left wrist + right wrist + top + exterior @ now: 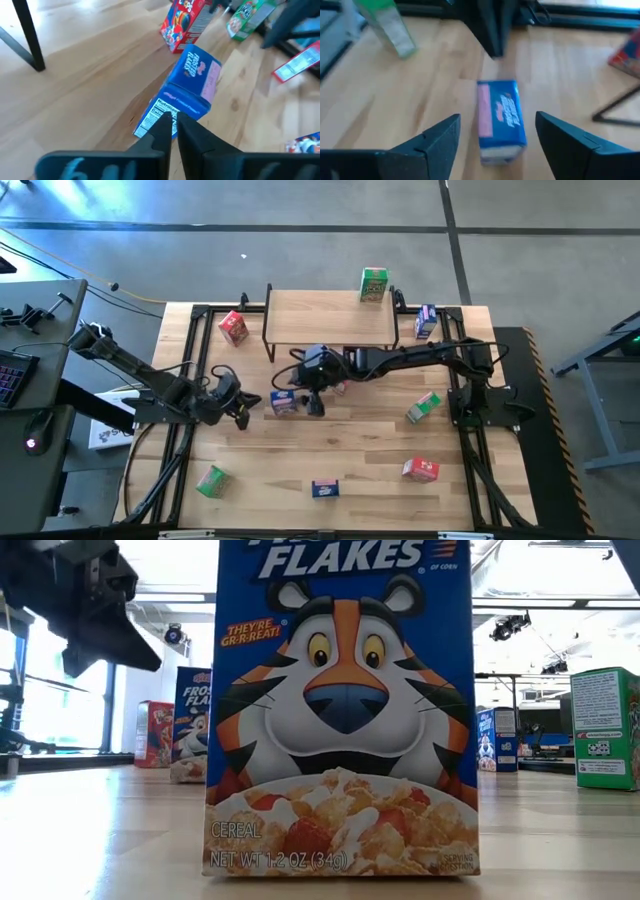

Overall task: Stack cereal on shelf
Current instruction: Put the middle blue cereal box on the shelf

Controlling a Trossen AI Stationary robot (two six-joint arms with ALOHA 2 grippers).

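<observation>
A small blue cereal box (284, 402) stands upright on the table in front of the shelf (330, 320); the wrist views show it too (192, 82) (501, 117). My right gripper (315, 398) (497, 135) is open and hovers over the box, one finger on either side without touching. My left gripper (248, 404) (172, 125) is shut and points at the box's label end from the table's left. The right wrist view shows a small gap between them. One green box (373, 284) stands on the shelf's top board.
More boxes stand around the table: red (233, 327) left of the shelf, blue (425, 321) right of it, green (424, 406), red (420, 470), blue (325, 488) and green (211, 480) nearer the front. The front blue box (340, 710) fills the low view.
</observation>
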